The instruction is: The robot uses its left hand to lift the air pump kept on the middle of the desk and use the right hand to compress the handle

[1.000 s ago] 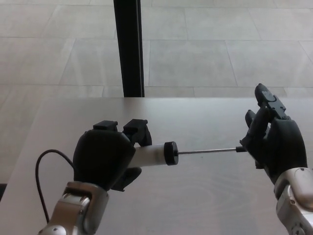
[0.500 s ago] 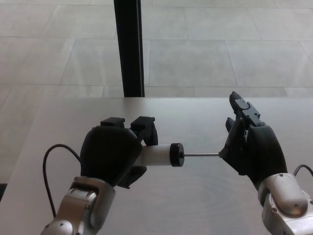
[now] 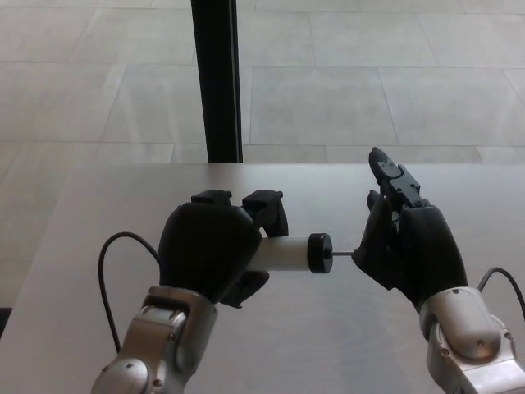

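Air pump (image 3: 291,252) being held off the desk (image 3: 344,328), handle being pressed at its 3 o'clock end.

Left hand (image 3: 215,253) is wrapping its fingers fully around the white barrel, keeping it level over mid-desk; a black cable (image 3: 111,279) is looping out at 9 o'clock of that hand. Black end cap is facing 3 o'clock, with only a short stub of thin rod (image 3: 343,254) showing. Right hand (image 3: 404,242) is sitting against the rod end, one finger sticking up toward 12 o'clock; can't tell whether it is gripping the handle or just pushing with the palm. Judging it as the compress step, nearly bottomed out. Next move needs a straight push along the rod axis, left hand bracing. No containers showing.
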Controlling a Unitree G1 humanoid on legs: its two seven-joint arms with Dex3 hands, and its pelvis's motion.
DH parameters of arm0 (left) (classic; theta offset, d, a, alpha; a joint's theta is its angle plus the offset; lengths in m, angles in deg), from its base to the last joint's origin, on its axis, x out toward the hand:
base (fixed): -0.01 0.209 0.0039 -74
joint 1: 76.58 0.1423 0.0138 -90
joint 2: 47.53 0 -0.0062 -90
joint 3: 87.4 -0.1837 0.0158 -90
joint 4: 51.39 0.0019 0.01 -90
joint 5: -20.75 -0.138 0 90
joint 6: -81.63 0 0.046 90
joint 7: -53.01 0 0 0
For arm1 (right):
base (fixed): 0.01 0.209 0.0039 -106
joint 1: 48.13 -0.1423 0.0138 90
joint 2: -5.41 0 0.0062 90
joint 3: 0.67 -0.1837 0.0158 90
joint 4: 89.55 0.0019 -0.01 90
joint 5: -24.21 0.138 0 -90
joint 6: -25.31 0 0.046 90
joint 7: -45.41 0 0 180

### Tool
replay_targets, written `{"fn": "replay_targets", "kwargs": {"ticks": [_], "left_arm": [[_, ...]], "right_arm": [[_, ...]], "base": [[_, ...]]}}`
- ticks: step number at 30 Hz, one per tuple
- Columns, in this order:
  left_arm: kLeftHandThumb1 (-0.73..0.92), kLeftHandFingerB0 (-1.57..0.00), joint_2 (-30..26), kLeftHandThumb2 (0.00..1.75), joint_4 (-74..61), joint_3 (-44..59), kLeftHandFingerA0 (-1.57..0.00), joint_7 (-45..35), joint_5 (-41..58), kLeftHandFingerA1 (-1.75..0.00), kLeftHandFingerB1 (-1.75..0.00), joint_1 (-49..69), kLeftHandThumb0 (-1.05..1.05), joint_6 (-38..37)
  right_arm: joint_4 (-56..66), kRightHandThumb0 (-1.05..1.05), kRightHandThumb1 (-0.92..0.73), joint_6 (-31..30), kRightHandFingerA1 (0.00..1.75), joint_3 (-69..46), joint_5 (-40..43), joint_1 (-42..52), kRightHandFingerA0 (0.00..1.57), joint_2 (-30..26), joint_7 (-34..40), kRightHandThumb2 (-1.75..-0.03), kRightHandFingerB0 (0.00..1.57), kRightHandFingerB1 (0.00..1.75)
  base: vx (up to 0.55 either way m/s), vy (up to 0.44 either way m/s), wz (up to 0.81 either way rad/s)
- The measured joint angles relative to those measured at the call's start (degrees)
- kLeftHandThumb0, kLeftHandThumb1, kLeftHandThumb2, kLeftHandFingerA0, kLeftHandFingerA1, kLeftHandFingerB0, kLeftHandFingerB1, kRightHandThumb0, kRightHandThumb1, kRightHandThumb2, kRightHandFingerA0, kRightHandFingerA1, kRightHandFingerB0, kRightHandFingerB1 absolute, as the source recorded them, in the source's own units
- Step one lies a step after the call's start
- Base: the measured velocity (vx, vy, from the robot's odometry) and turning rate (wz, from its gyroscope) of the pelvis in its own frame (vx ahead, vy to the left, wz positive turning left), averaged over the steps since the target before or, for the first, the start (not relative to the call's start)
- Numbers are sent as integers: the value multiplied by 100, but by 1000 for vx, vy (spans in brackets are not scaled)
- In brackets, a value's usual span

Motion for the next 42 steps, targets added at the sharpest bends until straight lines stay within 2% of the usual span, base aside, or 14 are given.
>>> {"fn": "replay_targets", "kwargs": {"ticks": [1, 2, 9, 12, 16, 26, 29, 30, 34, 36, 37, 39, 40, 42], "left_arm": [[59, -72, 55, 99, 7, -3, -89, 0, -5, -175, -143, -10, -9, 36], [49, -91, 124, 104, 18, -5, -124, 0, -15, -143, -120, -24, -11, 82], [69, -82, 563, 67, 125, -40, -94, -7, -51, -163, -83, -208, -25, 439], [68, -77, 748, 64, 192, -28, -93, -8, -54, -166, -97, -297, -29, 638], [55, -72, 859, 58, 308, -133, -92, -16, -188, -134, -68, -508, -22, 926], [69, -78, 848, 70, 479, -356, -97, 30, -342, -167, -87, -699, -22, 1112], [70, -78, 794, 76, 380, -365, -91, 4, -335, -170, -108, -638, -22, 1130], [60, -68, 741, 98, 343, -374, -92, -12, -330, -175, -158, -601, -13, 1126], [58, -79, 355, 96, 319, -473, -89, -175, -334, -175, -135, -396, -14, 1096], [51, -89, 149, 103, 327, -497, -112, -339, -309, -158, -118, -233, -16, 1097], [58, -89, 75, 100, 333, -504, -94, -412, -295, -169, -105, -180, -19, 1098], [65, -79, -62, 97, 376, -525, -87, -550, -261, -175, -124, -83, -22, 1095], [56, -84, -95, 98, 420, -537, -109, -635, -247, -162, -123, -44, -21, 1106], [58, -79, -139, 98, 515, -565, -88, -796, -228, -170, -126, -19, -15, 1129]], "right_arm": [[-11, -105, -92, 32, 8, -1, -14, -6, 0, 3, 8, -130, 0, 2], [-21, -105, -92, 60, 8, -3, -32, -21, 0, 9, 19, -130, 0, 1], [-88, -104, -92, 296, 11, 32, -236, -173, 0, 48, 167, -130, 0, 6], [-125, -105, -92, 472, 8, 28, -336, -235, 0, 47, 244, -129, 0, 3], [-201, -105, -91, 648, 9, 17, -429, -286, 0, 47, 301, -128, 0, 4], [-313, -105, -89, 865, 8, -26, -524, -323, 0, 48, 340, -128, 0, 5], [-243, -105, -90, 863, 8, -139, -504, -324, 0, 0, 302, -128, 0, 5], [-201, -105, -92, 860, 9, -214, -478, -328, 0, -16, 268, -128, 0, 6], [-19, -95, -87, 780, 12, -768, -326, -416, 0, -216, 158, -124, 0, 12], [69, -100, -90, 724, 8, -1128, -250, -474, 0, -423, 103, -126, 0, 9], [91, -98, -87, 694, 11, -1262, -209, -491, 0, -498, 80, -124, 0, 14], [93, -100, -89, 671, 9, -1559, -112, -530, 0, -644, 31, -124, 0, 12], [92, -100, -91, 671, 9, -1693, -64, -542, 0, -713, 8, -125, 0, 11], [92, -100, -91, 667, 10, -1890, -11, -543, 0, -807, -14, -125, 1, 12]], "base": [[0, 0, 0], [0, 0, 0], [0, 0, 0], [0, 0, 0], [0, 0, 0], [0, 0, 0], [0, 0, 0], [0, 0, 0], [0, 0, 0], [0, 0, 0], [0, 0, 0], [0, 0, 0], [0, 0, 0], [0, 0, 0]]}}
